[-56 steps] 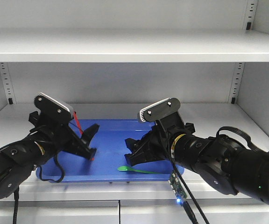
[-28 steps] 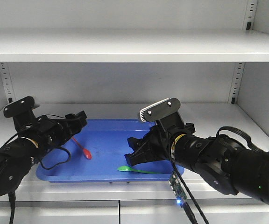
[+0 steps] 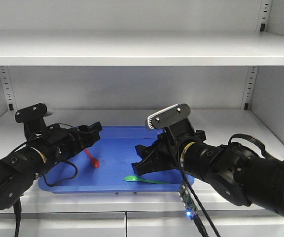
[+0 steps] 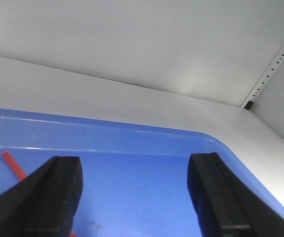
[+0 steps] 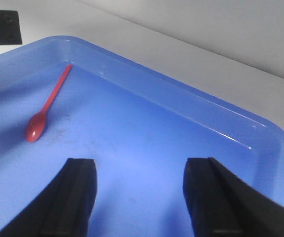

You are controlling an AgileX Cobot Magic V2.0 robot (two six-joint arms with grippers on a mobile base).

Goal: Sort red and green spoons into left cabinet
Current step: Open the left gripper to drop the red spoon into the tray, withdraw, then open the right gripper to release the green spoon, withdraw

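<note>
Lay flat in the blue tray (image 3: 113,183) on the cabinet (image 3: 142,49) shelf: red spoon (image 3: 91,158) just ahead of and below the left gripper (image 3: 91,132), handle running back under it; green spoon (image 3: 149,180) just below the right gripper (image 3: 142,159), handle trailing rightward. Stood open and empty, both grippers

The front view is facing the cabinet (image 3: 142,49) head-on from behind both arms. Each wrist camera is peering closely forward between its own fingers, low over the blue tray (image 3: 117,173). Both wrist views are sharing the tray (image 5: 181,103) and, apparently, the red spoon (image 5: 46,111).
</note>
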